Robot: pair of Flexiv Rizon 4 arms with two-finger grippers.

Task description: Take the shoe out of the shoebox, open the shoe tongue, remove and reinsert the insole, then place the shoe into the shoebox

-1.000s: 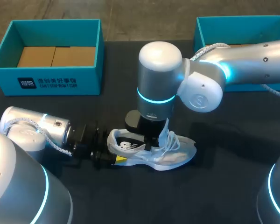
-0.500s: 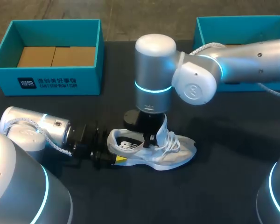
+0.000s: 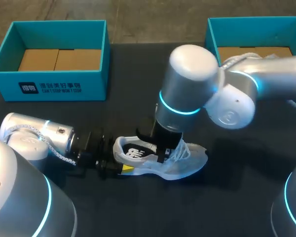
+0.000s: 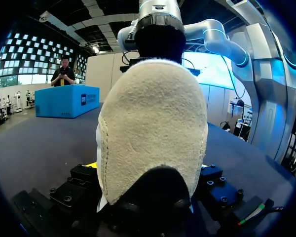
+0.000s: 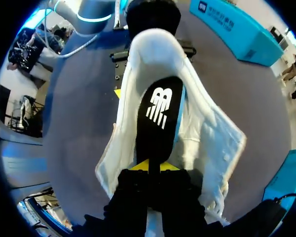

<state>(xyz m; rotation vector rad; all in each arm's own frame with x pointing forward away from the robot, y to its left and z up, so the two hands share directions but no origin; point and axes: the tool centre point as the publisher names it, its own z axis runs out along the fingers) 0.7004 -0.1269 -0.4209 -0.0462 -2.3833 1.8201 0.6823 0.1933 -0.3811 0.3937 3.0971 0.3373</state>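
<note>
Right arm (image 3: 197, 84) shifted rightward since 0.5 s ago. Right gripper (image 5: 149, 168) nipped tight on black insole (image 5: 155, 113). White shoe (image 3: 163, 160) beneath it, laces loose, heel clamped in left gripper (image 4: 150, 180).

White shoe (image 3: 192, 165) with a black insole (image 5: 158, 123) bearing a white logo; teal shoebox (image 3: 96, 85); black table (image 3: 227, 202).

A dark, matte table (image 3: 133, 74) stretches across to both side edges, and its far edge runs straight. Light falls evenly on the surface, leaving only soft, faint shadows.
</note>
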